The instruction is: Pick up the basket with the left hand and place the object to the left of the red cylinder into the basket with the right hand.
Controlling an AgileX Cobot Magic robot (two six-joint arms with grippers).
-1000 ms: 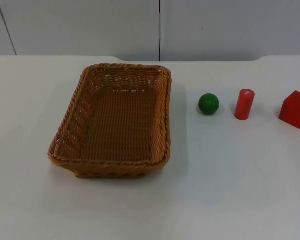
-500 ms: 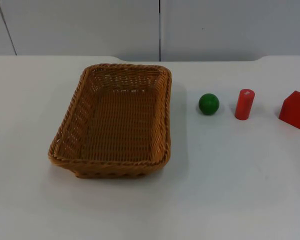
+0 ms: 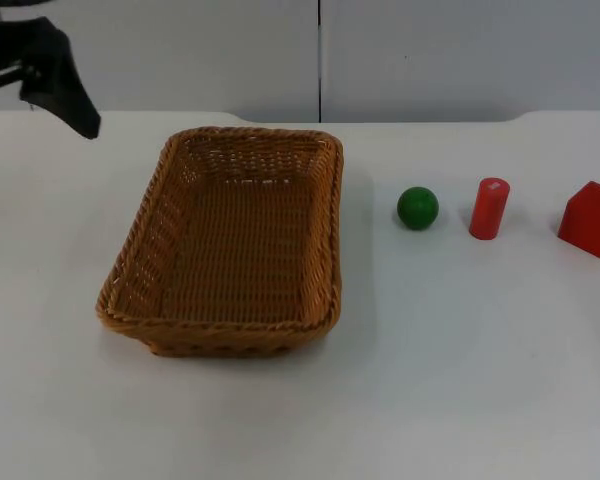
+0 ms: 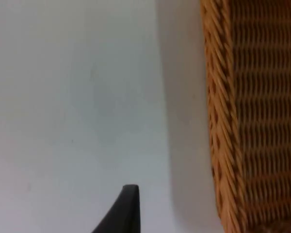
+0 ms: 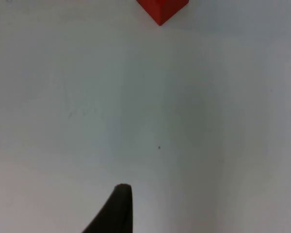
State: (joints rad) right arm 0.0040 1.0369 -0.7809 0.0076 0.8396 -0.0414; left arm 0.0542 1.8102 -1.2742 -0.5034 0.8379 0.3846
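Left gripper [image 3: 40,95]: you find it at the table's far left corner, well apart from the basket, with nothing in it. Its fingers are spread.

Basket [image 3: 230,235]: woven wicker, left of centre on the white table [image 3: 460,380], nothing inside. Judge it light and fairly stiff, with some give in the weave. Take it by the braided rim [image 4: 218,121] on its left long side, which lies nearest your left arm.

Green ball [image 3: 417,208]: just left of the red cylinder [image 3: 489,208], apart from it, right of the basket. Likely hard, smooth and ready to roll, so close on its widest girth from above.

Red block [image 3: 590,218]: far right, not wanted.

Right gripper [image 5: 117,208]: waits above bare table near the red block; fingers spread.
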